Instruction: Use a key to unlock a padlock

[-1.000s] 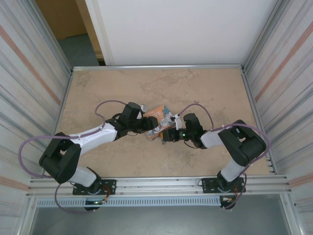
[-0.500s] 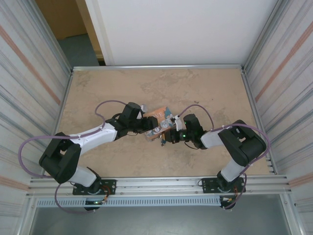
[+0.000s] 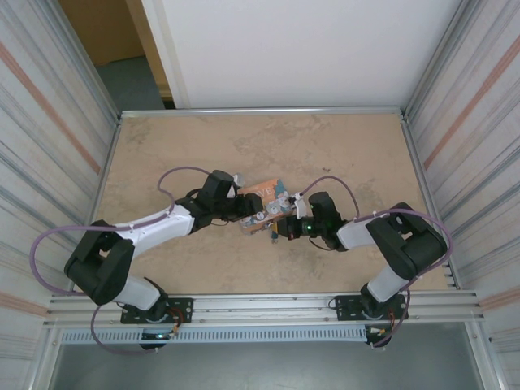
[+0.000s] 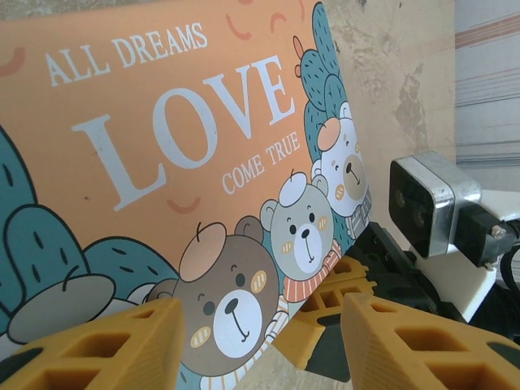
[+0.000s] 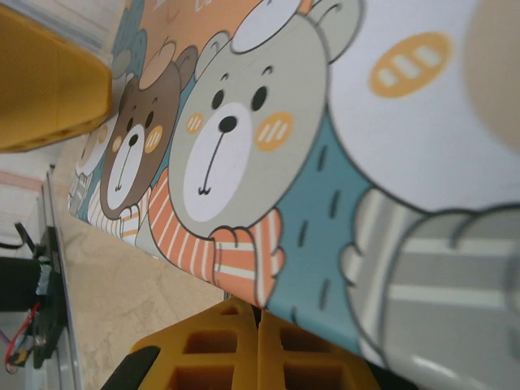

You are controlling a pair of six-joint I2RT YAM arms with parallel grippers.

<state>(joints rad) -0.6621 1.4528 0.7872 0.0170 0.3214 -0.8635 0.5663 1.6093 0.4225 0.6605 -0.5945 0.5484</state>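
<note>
An orange-and-teal "LOVE" picture box lies mid-table between the two arms, and its bear print faces both wrist cameras. My left gripper stands open at the box's left end, its yellow fingers spread on either side of the box's lower corner. My right gripper is at the box's near right edge. Its two fingertips are pressed together just under that edge, with nothing visible between them. The padlock and the key are hidden.
The sandy tabletop is walled by metal rails and ribbed side panels. The right gripper's yellow fingers and silver wrist camera sit close by the left gripper. One left finger shows beyond the box.
The right gripper's jaws have closed at the box's near edge, and that arm has shifted slightly. The left arm has held still, but the box has shifted and turned slightly.
</note>
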